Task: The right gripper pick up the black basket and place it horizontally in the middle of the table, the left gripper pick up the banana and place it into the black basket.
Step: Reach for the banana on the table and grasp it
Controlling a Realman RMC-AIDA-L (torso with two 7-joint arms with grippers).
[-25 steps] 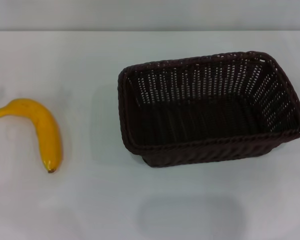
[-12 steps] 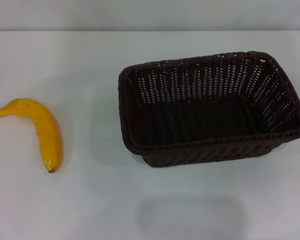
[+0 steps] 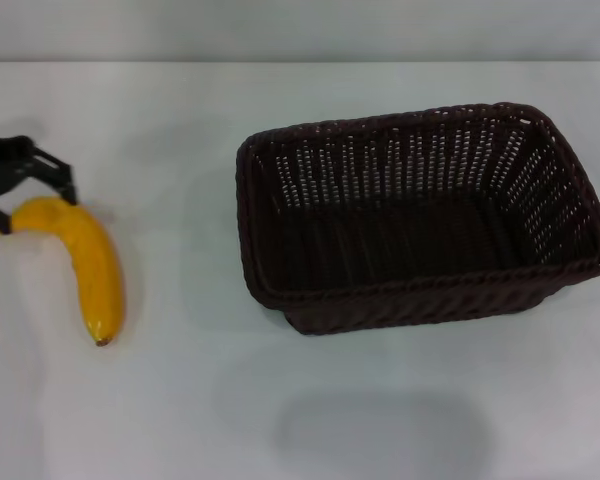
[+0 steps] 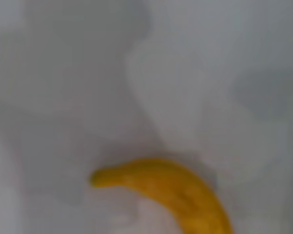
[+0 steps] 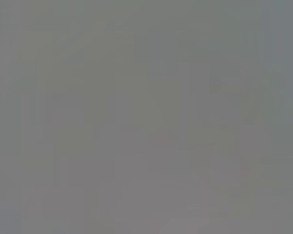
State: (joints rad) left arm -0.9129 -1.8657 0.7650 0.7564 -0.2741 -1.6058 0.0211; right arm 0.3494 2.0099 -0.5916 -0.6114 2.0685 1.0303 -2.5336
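Note:
The black basket (image 3: pixel 420 215) lies lengthwise across the middle-right of the white table (image 3: pixel 180 400), open side up and empty. The banana (image 3: pixel 85 260) lies on the table at the left, its stem end toward the left edge and its dark tip toward the front. It also shows in the left wrist view (image 4: pixel 176 190). My left gripper (image 3: pixel 30 200) has come in from the left edge and is open, its black jaws standing on either side of the banana's stem end. My right gripper is out of view; the right wrist view shows only plain grey.
The table's far edge (image 3: pixel 300 62) runs along the top of the head view. Bare white tabletop lies between the banana and the basket and in front of both.
My left gripper has entered from the left edge and reached the banana's stem end. The banana and the basket have not moved.

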